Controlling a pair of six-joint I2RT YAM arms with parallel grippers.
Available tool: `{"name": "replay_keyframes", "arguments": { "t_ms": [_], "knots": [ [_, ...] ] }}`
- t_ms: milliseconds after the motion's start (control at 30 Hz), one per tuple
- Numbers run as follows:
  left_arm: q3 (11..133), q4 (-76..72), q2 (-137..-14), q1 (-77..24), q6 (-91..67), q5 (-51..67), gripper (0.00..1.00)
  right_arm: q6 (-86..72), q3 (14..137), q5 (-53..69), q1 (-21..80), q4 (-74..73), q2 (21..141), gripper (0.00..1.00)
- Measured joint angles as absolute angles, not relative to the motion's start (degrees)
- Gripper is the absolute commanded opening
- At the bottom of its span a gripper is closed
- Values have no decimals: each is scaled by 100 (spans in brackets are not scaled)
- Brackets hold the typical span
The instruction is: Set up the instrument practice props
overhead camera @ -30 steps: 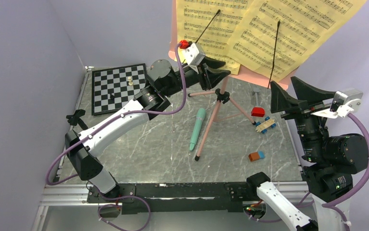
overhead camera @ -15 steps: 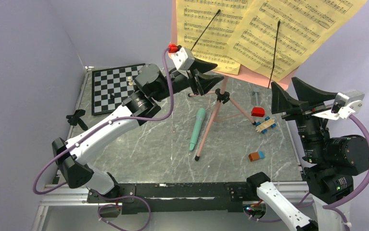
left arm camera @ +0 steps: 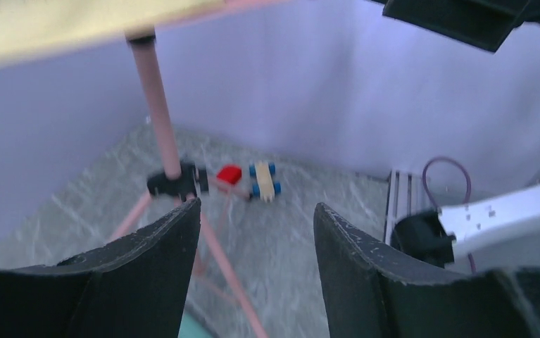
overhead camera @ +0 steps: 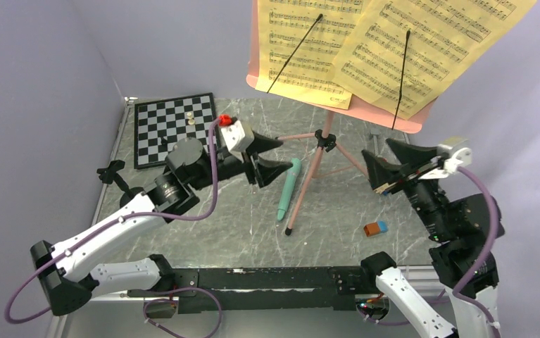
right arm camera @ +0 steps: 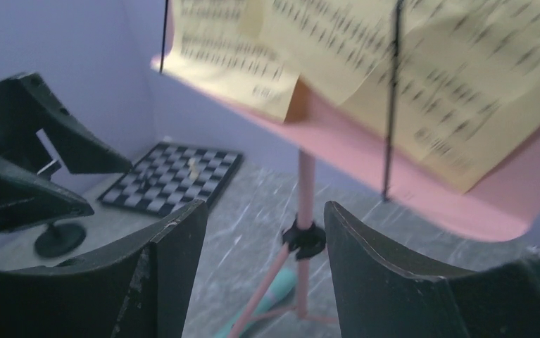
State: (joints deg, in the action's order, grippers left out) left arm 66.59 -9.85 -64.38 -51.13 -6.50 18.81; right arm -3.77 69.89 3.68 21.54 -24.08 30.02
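Note:
The pink music stand [overhead camera: 321, 151] stands on thin tripod legs at mid-table, and two yellow sheet-music pages [overhead camera: 393, 42] lie on its desk under black clips. A mint-green tube [overhead camera: 288, 189] lies flat by the legs. The small black round-base stand [overhead camera: 112, 172] sits at the table's left edge. My left gripper [overhead camera: 284, 156] hangs open just left of the tube and pole, holding nothing; its wrist view shows the pole [left arm camera: 155, 98] left of the empty gap [left arm camera: 255, 211]. My right gripper [overhead camera: 375, 146] is open to the right of the stand. The pole [right arm camera: 306, 190] shows between its fingers, at a distance.
A chessboard [overhead camera: 174, 127] with a few pieces lies at the back left. An orange-and-blue block [overhead camera: 375, 228] sits at the front right. A red block [left arm camera: 229, 174] and a blue-wheeled toy [left arm camera: 264, 180] lie beyond the tripod. Lilac walls enclose the table.
My left gripper has come down and back from the stand's desk to beside the tube, opening wider. My right gripper has swung left and lower toward the stand.

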Motion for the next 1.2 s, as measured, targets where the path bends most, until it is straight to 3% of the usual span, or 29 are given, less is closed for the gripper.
{"name": "replay_keyframes", "arguments": {
  "t_ms": [300,567,767,1200],
  "knots": [
    [5063,-786,-6014,-5146,-825,1310,78,-945,5531,1437,2152,-2687,2493,74],
    [4576,-1299,-6753,-5164,-1002,934,99,-1811,3347,1087,2152,-1514,2388,75],
    [4521,-1743,-7382,-5192,-1024,904,99,-1957,2508,729,2152,-23,2867,75],
    [4521,-2484,-8128,-5221,-1022,753,99,-1446,2482,342,2152,2261,3691,72]
  ]
}}
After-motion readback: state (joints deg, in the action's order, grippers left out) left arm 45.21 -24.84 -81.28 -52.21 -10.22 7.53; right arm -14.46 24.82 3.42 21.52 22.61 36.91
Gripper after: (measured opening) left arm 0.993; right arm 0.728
